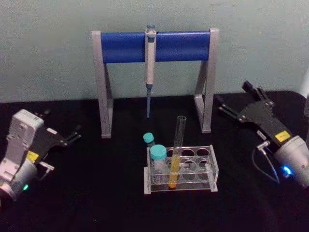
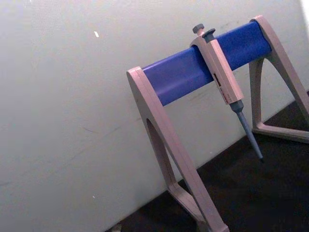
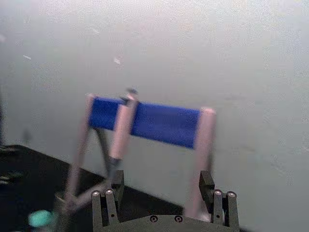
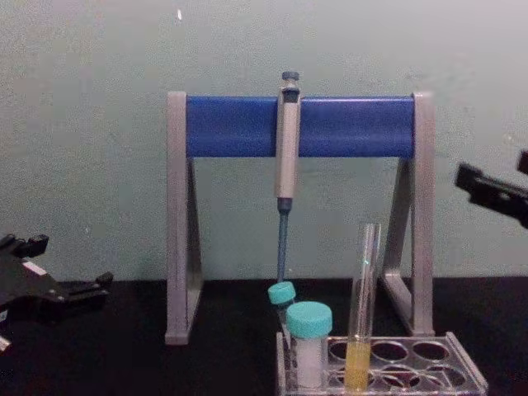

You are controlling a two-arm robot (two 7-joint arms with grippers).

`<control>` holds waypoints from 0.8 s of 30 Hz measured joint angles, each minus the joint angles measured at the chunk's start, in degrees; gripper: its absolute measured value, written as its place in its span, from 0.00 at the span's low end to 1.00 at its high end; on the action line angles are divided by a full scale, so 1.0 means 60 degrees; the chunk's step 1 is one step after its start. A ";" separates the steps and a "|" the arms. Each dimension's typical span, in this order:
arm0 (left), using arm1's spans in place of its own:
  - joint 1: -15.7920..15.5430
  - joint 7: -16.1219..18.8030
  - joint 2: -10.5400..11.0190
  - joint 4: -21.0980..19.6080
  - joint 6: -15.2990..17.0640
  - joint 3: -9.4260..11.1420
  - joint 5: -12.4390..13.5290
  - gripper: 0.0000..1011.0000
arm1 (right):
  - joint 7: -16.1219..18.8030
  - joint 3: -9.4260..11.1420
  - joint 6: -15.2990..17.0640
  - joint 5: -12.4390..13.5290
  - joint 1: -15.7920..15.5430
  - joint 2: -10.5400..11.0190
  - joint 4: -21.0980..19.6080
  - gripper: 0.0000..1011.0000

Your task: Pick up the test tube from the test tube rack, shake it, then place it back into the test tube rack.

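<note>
The test tube (image 1: 176, 151) stood tilted in the test tube rack (image 1: 213, 170) (beside two teal-capped vials (image 1: 158, 157)), well apart from both pincers. The right gripper (image 1: 226, 110) hovered beyond and to the rack's right, jaws spread wide, holding nothing. The left gripper (image 1: 72, 137) waited far left, fully open, empty.

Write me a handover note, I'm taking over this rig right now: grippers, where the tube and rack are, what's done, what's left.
Left gripper: open, holding nothing, low at the table's left side.
Right gripper: open, holding nothing, raised at the right, clear of the rack.
Test tube: standing in the test tube rack, beside two teal-capped vials.
Done: nothing visible; tube not gripped.
Left: grasp the tube, lift, shake, put back.
</note>
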 joint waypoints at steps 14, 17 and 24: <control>0.0000 0.0000 0.0000 0.0000 0.0000 0.0000 0.0000 0.99 | -0.1489 0.0146 0.0521 -0.1326 -0.0457 -0.0707 0.1227 0.99; 0.0000 0.0000 0.0000 0.0000 0.0000 0.0000 0.0000 0.99 | -0.1503 0.0124 0.0609 -0.1398 -0.0416 -0.0814 0.1539 0.99; 0.0000 0.0000 0.0000 0.0000 0.0000 0.0000 0.0000 0.99 | -0.1353 0.0110 0.0819 -0.1529 -0.0246 -0.1074 0.2262 0.99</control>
